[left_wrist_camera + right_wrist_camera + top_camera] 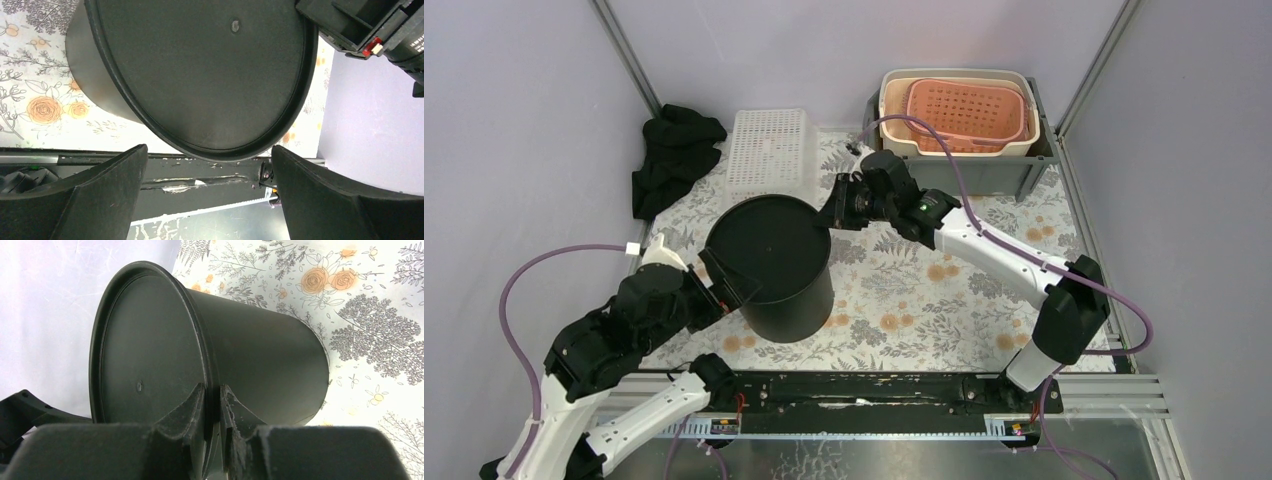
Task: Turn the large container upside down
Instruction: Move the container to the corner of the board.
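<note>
as black container (776, 262) sits base-up, pink basket (969, 112) inside cream tub (894, 112)

- Right arm (994, 248) stretches in from the far-right side of the large container (774, 255); its pincer (212, 395) is pinched tight on the container's rim.
- Left arm (594, 345) is folded low at the container's near-left side, its pincer (209, 152) spread wide and facing the container's flat end.
</note>
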Robot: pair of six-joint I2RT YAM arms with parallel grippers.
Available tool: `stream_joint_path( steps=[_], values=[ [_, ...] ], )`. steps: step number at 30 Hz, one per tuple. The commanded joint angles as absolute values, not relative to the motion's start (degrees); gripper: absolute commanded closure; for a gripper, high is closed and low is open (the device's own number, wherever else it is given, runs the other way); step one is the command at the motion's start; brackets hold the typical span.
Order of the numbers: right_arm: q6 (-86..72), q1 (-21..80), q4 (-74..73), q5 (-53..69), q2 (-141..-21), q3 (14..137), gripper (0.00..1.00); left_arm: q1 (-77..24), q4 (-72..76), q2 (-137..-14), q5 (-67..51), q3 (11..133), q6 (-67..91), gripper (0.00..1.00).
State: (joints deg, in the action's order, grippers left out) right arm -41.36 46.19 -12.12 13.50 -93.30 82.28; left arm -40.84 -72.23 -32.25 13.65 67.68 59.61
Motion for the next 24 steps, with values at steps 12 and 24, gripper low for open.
stream_joint_path(
  steps=[12, 24],
  values=[
    [-47.8, 51.7, 2.1, 10.7, -100.5, 81.6, 0.89, -41.0, -76.1, -32.8, 25.5, 64.5, 65.0, 0.0],
    [-42.0, 51.8, 2.9, 11.7, -107.3, 91.0, 0.43, -41.0, -76.8, -32.7, 24.6, 62.8, 65.2, 0.0]
  ],
)
